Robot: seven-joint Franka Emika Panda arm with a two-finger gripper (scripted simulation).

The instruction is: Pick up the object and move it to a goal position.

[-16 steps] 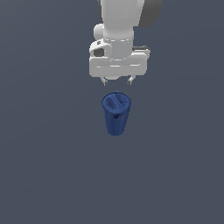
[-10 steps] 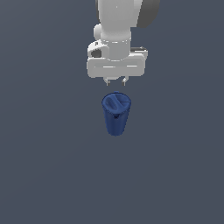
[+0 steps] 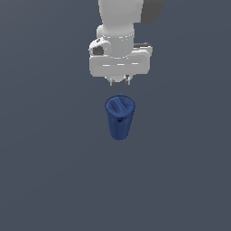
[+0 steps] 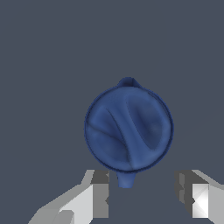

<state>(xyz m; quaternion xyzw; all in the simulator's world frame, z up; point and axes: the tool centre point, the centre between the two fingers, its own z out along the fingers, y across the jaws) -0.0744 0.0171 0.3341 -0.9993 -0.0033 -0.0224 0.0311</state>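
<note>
The object is a dark blue tapered cup (image 3: 120, 116) with a wide round rim and a narrower base, standing on the grey floor. The wrist view looks down onto its closed top and shows a curved ridge across it. My gripper (image 3: 120, 81) hangs above and slightly behind the cup, apart from it. Its two fingers (image 4: 99, 194) stand wide apart and hold nothing; the gripper's midpoint (image 4: 146, 192) lies beside the cup's rim, not around it.
A plain dark grey floor (image 3: 45, 171) surrounds the cup on all sides. The white arm (image 3: 119, 27) rises out of the frame above the gripper.
The gripper has risen a little, moving further from the cup's rim. The cup has not moved.
</note>
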